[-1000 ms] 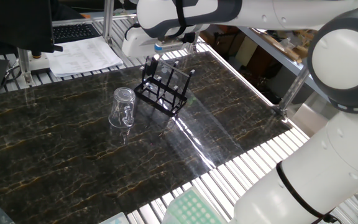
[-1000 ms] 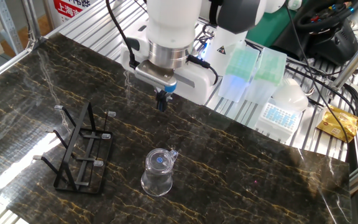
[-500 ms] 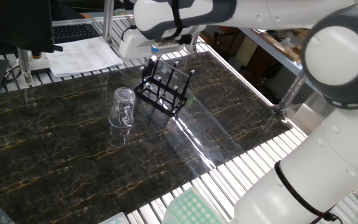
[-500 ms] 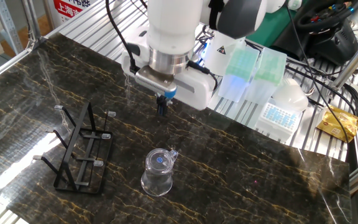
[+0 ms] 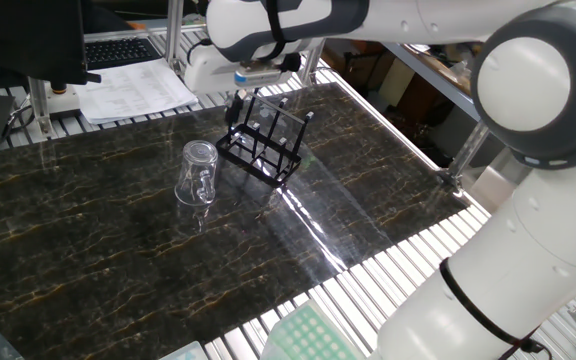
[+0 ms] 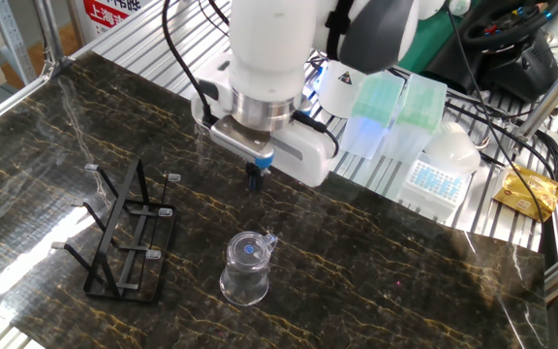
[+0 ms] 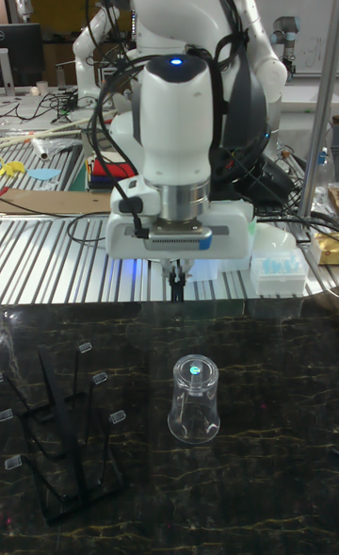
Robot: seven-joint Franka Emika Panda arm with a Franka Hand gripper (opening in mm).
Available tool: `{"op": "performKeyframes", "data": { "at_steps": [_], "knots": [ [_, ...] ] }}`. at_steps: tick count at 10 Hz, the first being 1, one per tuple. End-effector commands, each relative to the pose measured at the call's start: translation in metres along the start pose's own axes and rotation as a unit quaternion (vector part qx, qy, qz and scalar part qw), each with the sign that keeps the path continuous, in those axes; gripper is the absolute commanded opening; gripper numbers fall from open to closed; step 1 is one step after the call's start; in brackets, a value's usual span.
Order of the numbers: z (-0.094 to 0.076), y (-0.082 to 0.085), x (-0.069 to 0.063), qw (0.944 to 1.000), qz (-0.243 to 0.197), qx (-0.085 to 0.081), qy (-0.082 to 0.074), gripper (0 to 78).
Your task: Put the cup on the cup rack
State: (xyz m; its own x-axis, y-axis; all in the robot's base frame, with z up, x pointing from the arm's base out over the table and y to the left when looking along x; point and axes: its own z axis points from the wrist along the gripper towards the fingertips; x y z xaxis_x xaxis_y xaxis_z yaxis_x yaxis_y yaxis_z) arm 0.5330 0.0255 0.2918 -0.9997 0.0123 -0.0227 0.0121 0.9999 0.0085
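Note:
The cup point(image 5: 196, 172) point(image 6: 246, 269) point(image 7: 193, 399) is a clear glass mug standing upside down on the dark marble table, handle to the side. The cup rack point(image 5: 265, 140) point(image 6: 124, 233) point(image 7: 61, 432) is a black wire stand with upright pegs, about a mug's width away from the cup. My gripper point(image 6: 254, 176) point(image 7: 178, 286) point(image 5: 238, 98) hangs above the table behind the cup, towards the table's back edge. Its fingers are pressed together and hold nothing.
Green pipette-tip boxes point(image 6: 376, 107) and a white box point(image 6: 434, 179) sit on the slatted bench behind the marble top. A yellow packet point(image 6: 526, 189) lies at the far right. Papers point(image 5: 133, 90) and a keyboard lie beyond the rack side.
The gripper has come down and a little nearer the cup, still shut. Cup and rack have not moved.

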Motion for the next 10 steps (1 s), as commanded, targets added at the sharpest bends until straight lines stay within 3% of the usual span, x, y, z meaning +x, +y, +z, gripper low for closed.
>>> {"op": "performKeyframes", "data": {
  "at_steps": [1, 5, 7, 8, 10],
  "knots": [
    [0.0099, 0.0174, -0.0002, 0.9999, 0.014, 0.004, 0.004, 0.0],
    [0.0092, 0.0148, -0.0093, 0.9997, 0.015, 0.012, 0.014, 0.0],
    [0.0085, 0.0155, -0.0098, 0.9992, 0.021, 0.018, 0.028, 0.0],
    [0.0075, 0.0169, -0.0095, 0.9985, 0.024, 0.024, 0.042, 0.0],
    [0.0058, 0.0197, -0.0087, 0.9979, 0.029, 0.025, 0.053, 0.0]
  ]
}}
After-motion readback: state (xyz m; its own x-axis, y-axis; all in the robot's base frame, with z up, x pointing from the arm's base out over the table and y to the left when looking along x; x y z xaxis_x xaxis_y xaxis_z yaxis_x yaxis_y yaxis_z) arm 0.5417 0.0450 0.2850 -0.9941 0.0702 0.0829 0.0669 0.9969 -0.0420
